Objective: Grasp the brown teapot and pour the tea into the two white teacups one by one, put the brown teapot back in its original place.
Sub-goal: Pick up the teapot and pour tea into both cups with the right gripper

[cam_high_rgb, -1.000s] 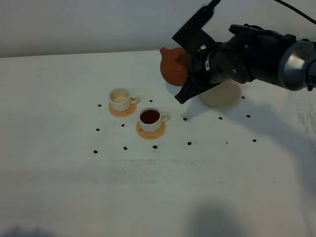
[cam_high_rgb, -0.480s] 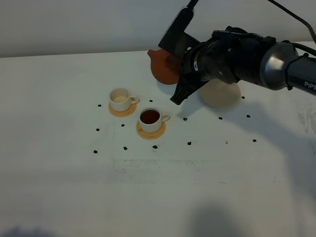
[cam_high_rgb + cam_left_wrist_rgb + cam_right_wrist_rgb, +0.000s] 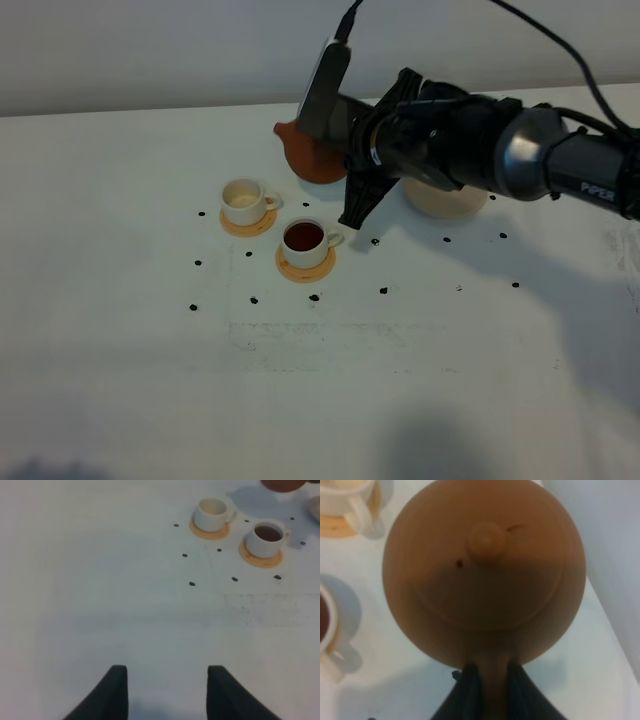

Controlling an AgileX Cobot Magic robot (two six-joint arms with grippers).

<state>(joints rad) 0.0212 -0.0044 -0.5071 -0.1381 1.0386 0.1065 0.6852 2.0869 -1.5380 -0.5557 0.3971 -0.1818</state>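
The white table [image 3: 120, 380] runs out of frame on every side but the far one. The right arm [image 3: 480, 150] reaches across it, lettered "PiPER" near the elbow, and covers most of the cream saucer [image 3: 447, 203]. The right gripper [image 3: 489, 677] is clamped on the loop handle of the brown teapot [image 3: 303, 160], held above the table just behind the cups, spout toward the paler teacup [image 3: 243, 202]. The high view hides that handle. The paler teacup's contents are hard to judge. The other teacup [image 3: 304, 240] holds dark tea [image 3: 303, 236]. The left gripper [image 3: 167, 692] stands wide and empty.
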